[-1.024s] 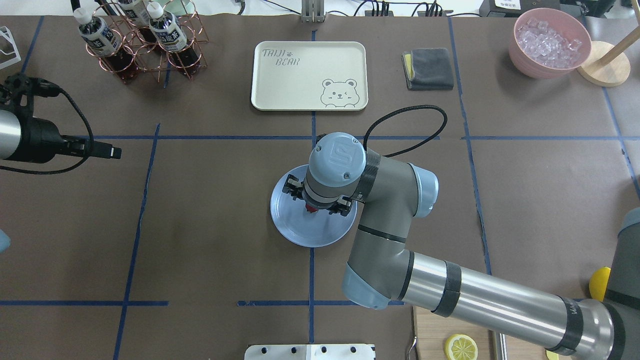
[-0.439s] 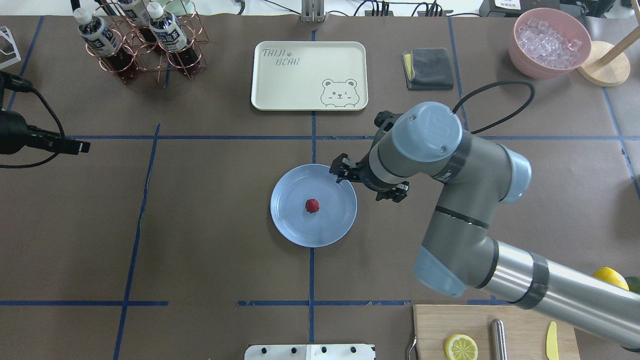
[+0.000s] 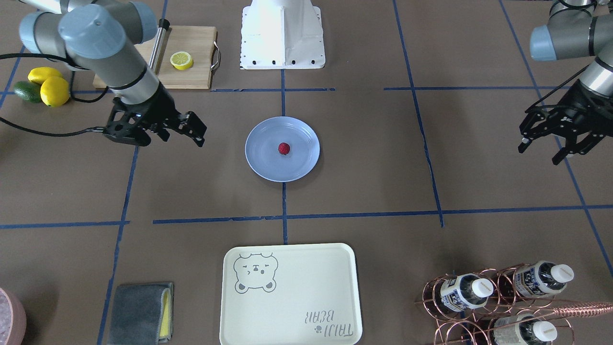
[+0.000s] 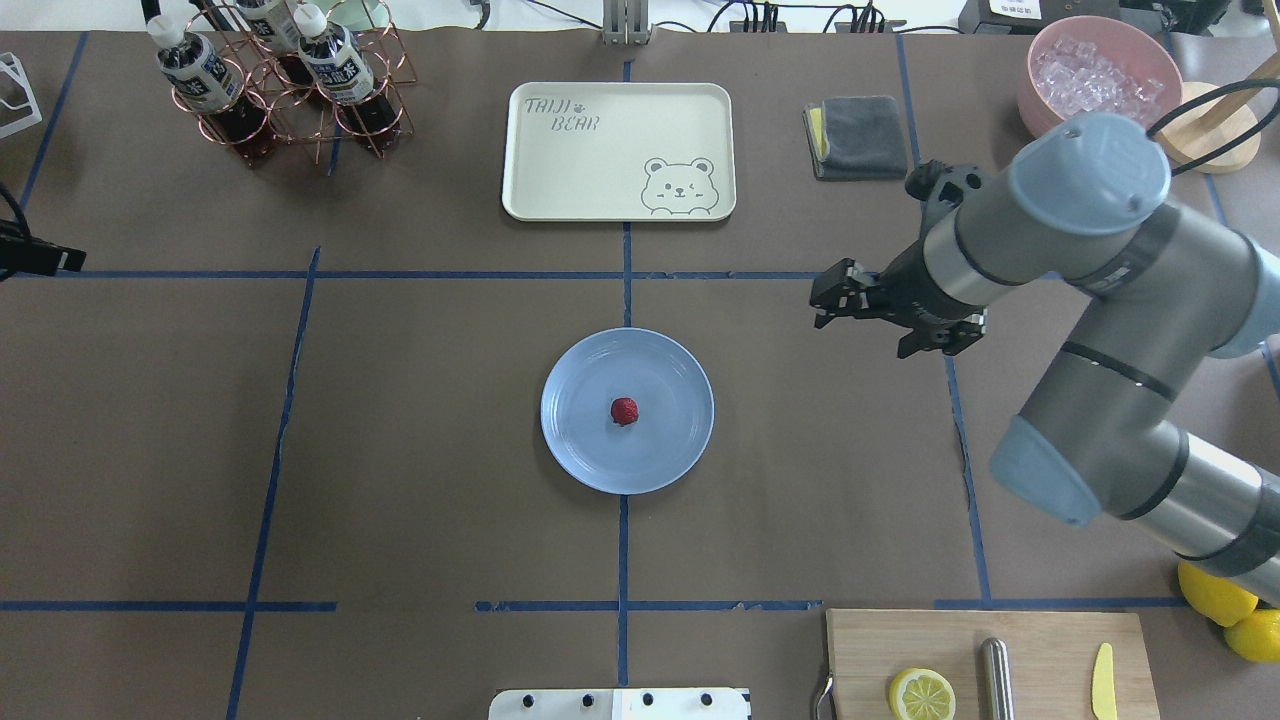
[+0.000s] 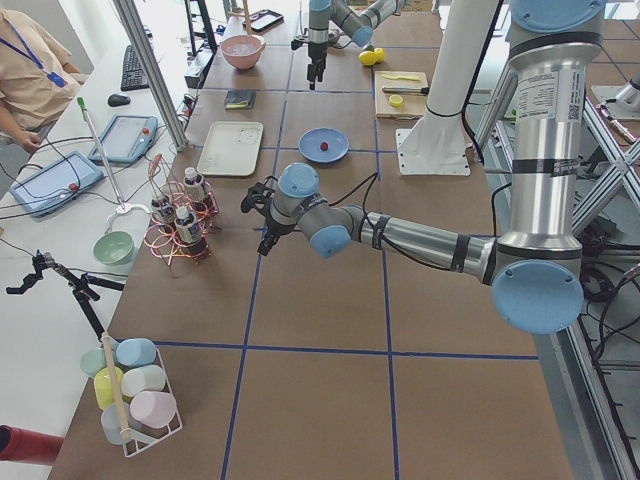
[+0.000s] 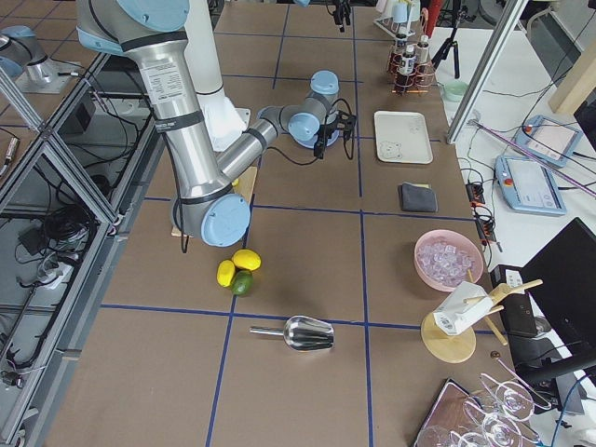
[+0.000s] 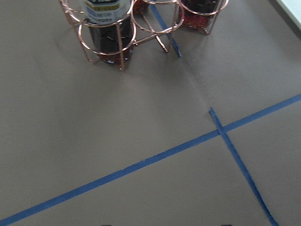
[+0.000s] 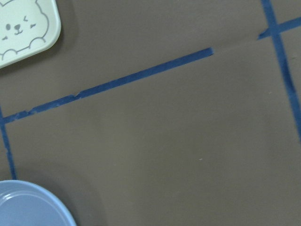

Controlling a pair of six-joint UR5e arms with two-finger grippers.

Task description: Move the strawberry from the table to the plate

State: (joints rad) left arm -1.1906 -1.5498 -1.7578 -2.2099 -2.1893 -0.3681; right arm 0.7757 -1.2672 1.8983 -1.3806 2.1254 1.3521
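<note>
A small dark red strawberry [image 4: 624,411] [image 3: 284,148] lies near the middle of the round pale blue plate [image 4: 580,445] [image 3: 265,163], on the brown-paper table [image 4: 400,450]. My right gripper [image 4: 862,335] [image 3: 172,139] hangs open and empty above the table, well to the right of the plate in the overhead view. In the right wrist view only the plate's rim [image 8: 33,207] shows, at the lower left. My left gripper [image 3: 539,154] is open and empty too, far off at the table's left side, and only its tip [image 4: 40,260] reaches into the overhead view.
A cream bear-print tray [image 4: 618,150] lies beyond the plate. A copper rack of bottles [image 4: 280,80] stands at the far left. At the far right are a grey cloth [image 4: 858,136] and a pink bowl of ice [image 4: 1100,85]. A cutting board [image 4: 985,665] and lemons [image 4: 1225,600] lie near right.
My right gripper has lifted off the plate and swung away to the right, leaving the strawberry lying on the plate. The left arm has drawn back toward the left edge.
</note>
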